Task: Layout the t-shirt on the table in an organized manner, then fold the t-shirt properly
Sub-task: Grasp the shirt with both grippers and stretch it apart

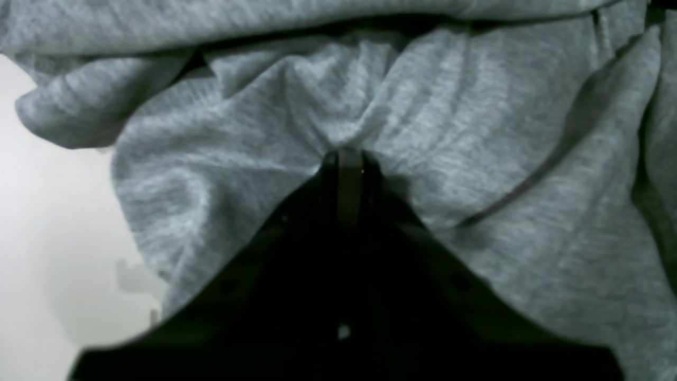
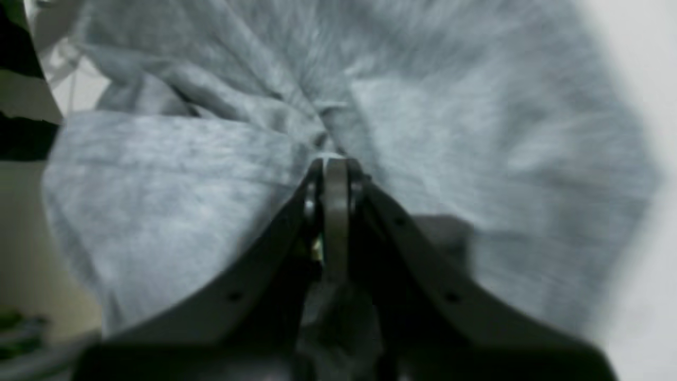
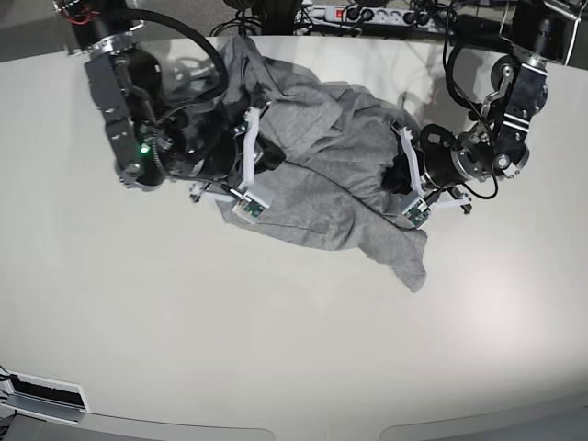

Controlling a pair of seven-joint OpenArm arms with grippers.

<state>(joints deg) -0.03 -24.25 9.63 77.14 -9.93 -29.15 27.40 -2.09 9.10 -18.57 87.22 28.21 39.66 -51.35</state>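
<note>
The grey t-shirt (image 3: 322, 188) lies crumpled on the far half of the off-white table (image 3: 276, 349), plain grey side showing, with one end trailing toward the front right. On the base view's right, my left gripper (image 3: 397, 176) is shut on a bunched fold of the t-shirt (image 1: 423, 121); up close its tips (image 1: 346, 154) pinch the cloth. My right gripper (image 3: 262, 154), on the base view's left, is shut on the shirt's other side. In the right wrist view the t-shirt (image 2: 476, 132) gathers into wrinkles at the closed tips (image 2: 334, 160). The cloth is blurred in the right wrist view.
A power strip with cables (image 3: 367, 14) lies along the table's back edge. A white fixture (image 3: 46, 395) sits at the front left corner. Bare tabletop spreads in front of the shirt and to both sides.
</note>
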